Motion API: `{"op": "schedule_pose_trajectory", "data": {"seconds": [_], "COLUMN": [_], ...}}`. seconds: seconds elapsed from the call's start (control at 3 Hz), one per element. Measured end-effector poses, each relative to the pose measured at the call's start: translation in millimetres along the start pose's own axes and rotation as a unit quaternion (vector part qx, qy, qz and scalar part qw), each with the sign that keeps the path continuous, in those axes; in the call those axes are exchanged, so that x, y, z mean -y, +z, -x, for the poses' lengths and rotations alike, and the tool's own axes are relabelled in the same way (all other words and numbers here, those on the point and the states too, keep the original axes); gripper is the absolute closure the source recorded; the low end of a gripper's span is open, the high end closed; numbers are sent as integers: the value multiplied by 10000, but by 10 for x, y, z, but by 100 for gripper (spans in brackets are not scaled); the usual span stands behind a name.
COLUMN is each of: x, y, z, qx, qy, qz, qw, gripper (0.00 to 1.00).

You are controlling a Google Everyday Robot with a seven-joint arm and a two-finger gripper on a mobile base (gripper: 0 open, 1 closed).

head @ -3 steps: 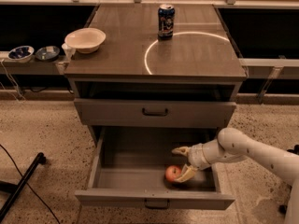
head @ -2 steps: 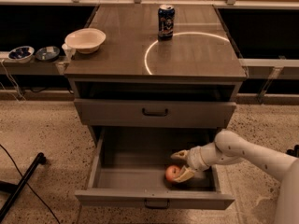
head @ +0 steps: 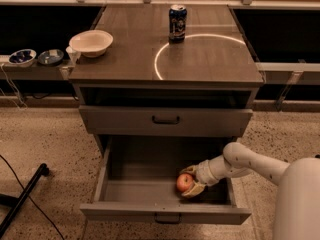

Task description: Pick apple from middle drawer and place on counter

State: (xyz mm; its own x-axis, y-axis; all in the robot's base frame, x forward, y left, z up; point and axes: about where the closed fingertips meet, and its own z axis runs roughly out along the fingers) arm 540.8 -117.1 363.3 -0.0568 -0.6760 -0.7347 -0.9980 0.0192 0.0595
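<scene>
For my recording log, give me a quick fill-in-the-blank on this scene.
The gripper reaches into the middle drawer, right at the ___. The drawer above it is ___. On the counter, a white ___ sits left of the can.
Missing: apple; shut; bowl.

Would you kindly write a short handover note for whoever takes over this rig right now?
Gripper: inside the open middle drawer, right at the apple; whether it has a grip cannot be told.
Apple: in the drawer's front right part, below the rim.
Counter: carries a can and a white bowl, no apple.
Done: drawer open, gripper at the apple.
Left: confirm the grasp, lift the apple out, place it on the counter.
</scene>
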Motion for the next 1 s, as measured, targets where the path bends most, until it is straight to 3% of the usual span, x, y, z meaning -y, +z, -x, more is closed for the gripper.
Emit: {"op": "schedule_pose_trajectory", "data": {"seconds": [0.33,0.67,1.0], "x": [-7,-1,-12], "y": [96,52,-207], "z": [-59,-13,124], "qx": [93,481,1153], "qy": [2,-64,-255], "qz": [184,185,-31], "qw": [9998,9986,9930], "gripper": [52,76,98]}}
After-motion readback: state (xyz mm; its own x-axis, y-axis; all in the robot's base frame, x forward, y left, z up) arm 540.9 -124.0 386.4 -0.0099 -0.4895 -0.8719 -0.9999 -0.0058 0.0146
